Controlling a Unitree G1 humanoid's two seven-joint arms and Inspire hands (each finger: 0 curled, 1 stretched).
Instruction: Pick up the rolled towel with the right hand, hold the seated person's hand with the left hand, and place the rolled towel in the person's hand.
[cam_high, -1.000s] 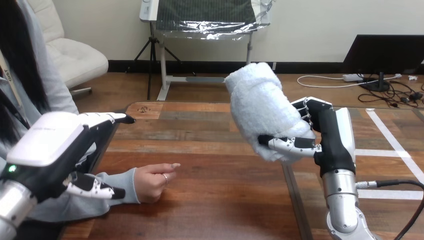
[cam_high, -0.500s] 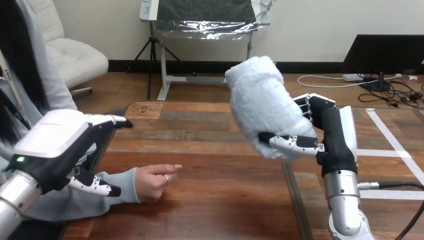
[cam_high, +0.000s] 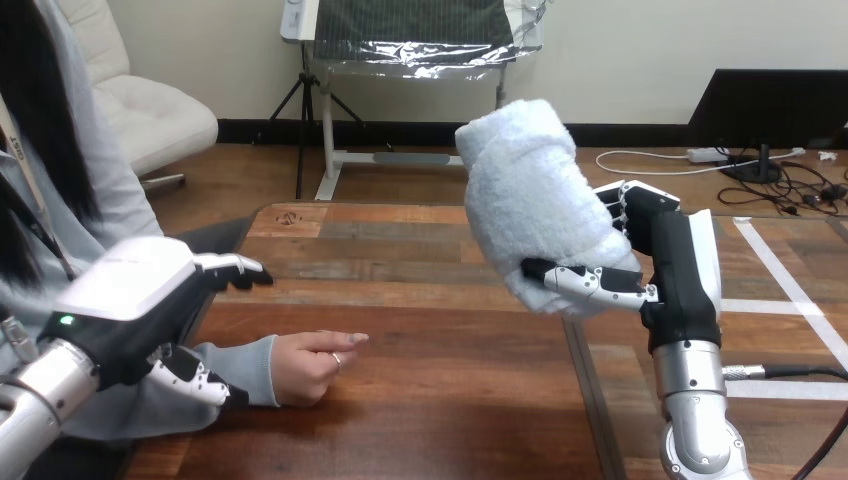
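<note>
Rolled towel (cam_high: 528, 205): white, fluffy, thick, slightly tilted, clasped in right robot hand (cam_high: 672, 270).

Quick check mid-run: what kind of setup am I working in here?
Probably a tabletop station for practising handovers to a person, not a kitchen or workshop: a wooden table, a seated person's hand resting on it, and a rolled towel gripped in the right hand above it.

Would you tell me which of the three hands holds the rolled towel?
The robot's right hand, raised at the right, curled round the rolled towel; its left hand and the person's hand hold nothing.
</note>
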